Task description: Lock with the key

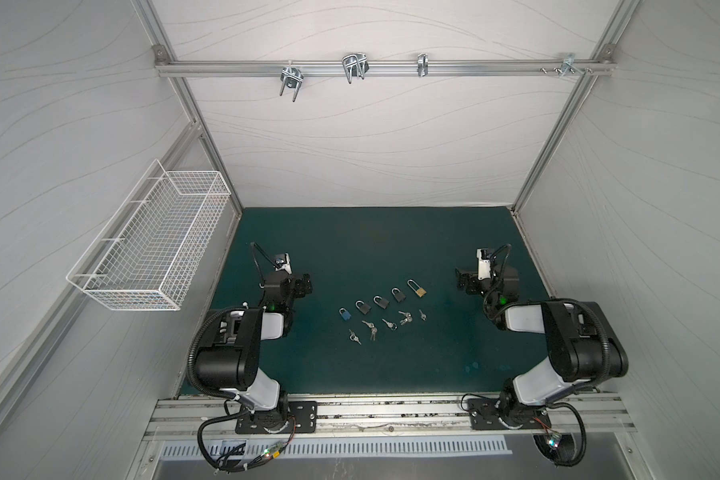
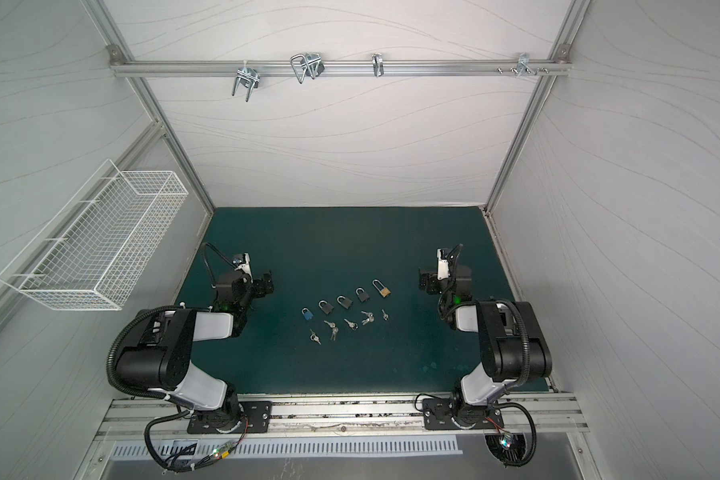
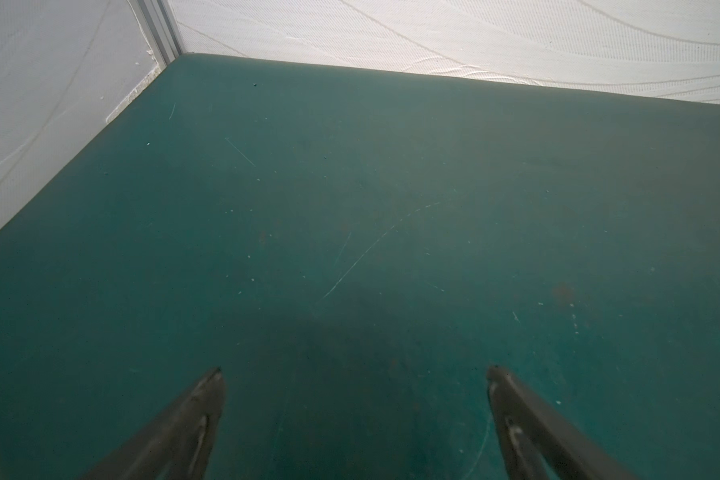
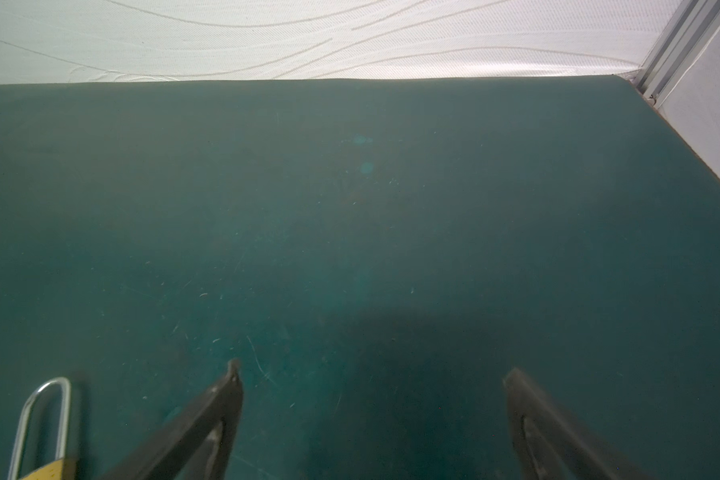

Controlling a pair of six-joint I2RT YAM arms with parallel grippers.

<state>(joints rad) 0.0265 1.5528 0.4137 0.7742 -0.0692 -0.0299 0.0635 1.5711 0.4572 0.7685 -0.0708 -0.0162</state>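
left jaws stand spread wide with nothing between them, low over the bare green bench [image 3: 350,199]. right jaws are spread just as wide and grip nothing either. in the right wrist view the brass padlock [image 4: 50,471] lies flat just beside one fingertip [image 4: 225,403] and apart from it, its long silver shackle [image 4: 42,411] pointing toward the back wall.

in both top views five padlocks lie in a slanting row on the bench between the two arms. the blue padlock [image 1: 344,314] is nearest the left arm [image 1: 229,353], then come three black padlocks [image 1: 380,302], and the brass one is nearest the right arm [image 1: 574,345]. five small bunches of keys [image 1: 389,323] lie in a matching row on the near side, apart from the padlocks.

a white wire basket [image 1: 150,245] hangs on the left wall, and a rail [image 1: 474,65] with metal hooks [image 1: 354,66] crosses the back wall.
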